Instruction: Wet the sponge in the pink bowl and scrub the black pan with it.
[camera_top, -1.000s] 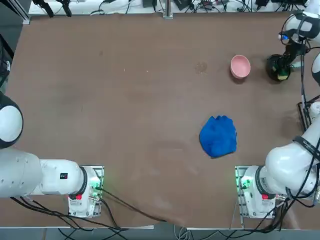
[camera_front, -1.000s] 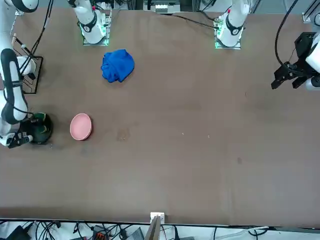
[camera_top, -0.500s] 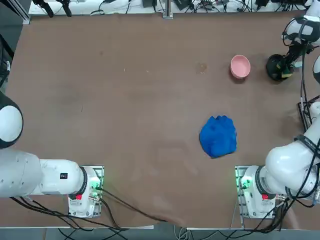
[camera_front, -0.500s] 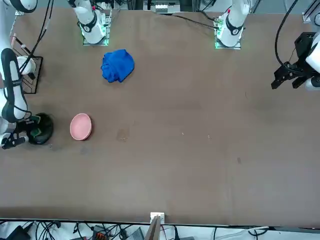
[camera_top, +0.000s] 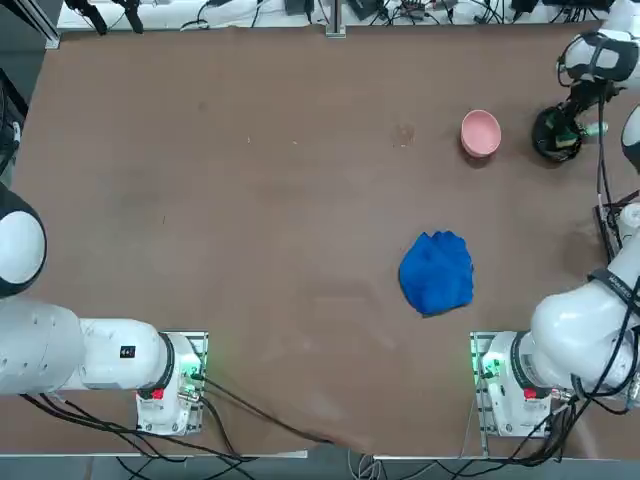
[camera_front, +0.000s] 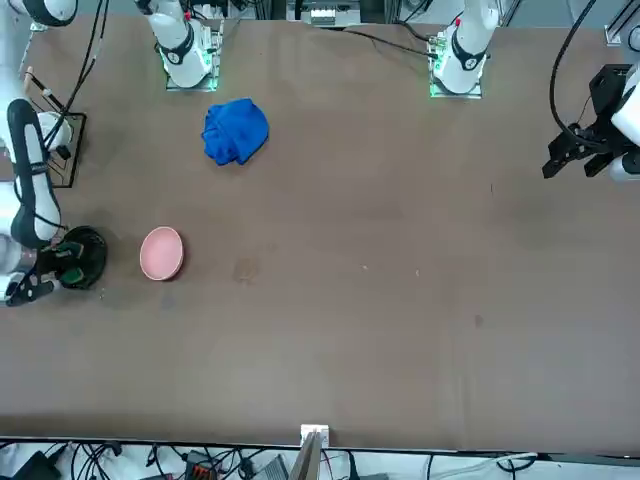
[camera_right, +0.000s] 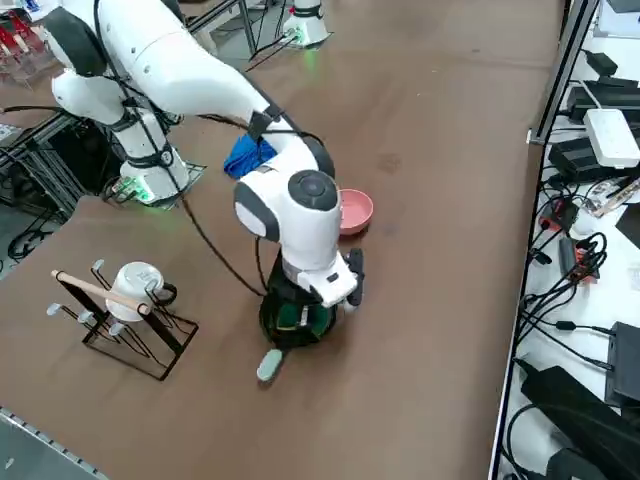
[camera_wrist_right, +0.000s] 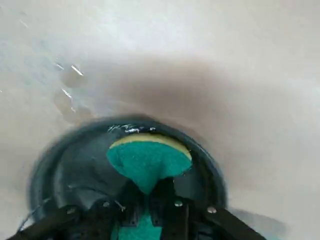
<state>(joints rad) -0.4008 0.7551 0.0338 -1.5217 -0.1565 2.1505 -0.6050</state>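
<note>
You are in the scrubbing step: the right gripper (camera_wrist_right: 150, 200) pinches the sponge (camera_wrist_right: 148, 162) inside the black pan (camera_top: 553, 133), near the table's far right corner. The pink bowl (camera_top: 480, 132) stands just beside. Judge scrubbing unfinished.

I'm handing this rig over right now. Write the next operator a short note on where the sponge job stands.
Right end effector: shut on the sponge, low inside the black pan at the table's far right corner.
The pink bowl sits beside the pan, apart from it.
Done: sponge picked up and pressed into the pan, scrubbing under way. Whether it was wetted can't be told.
Left: finish scrubbing, then release the sponge.
</note>
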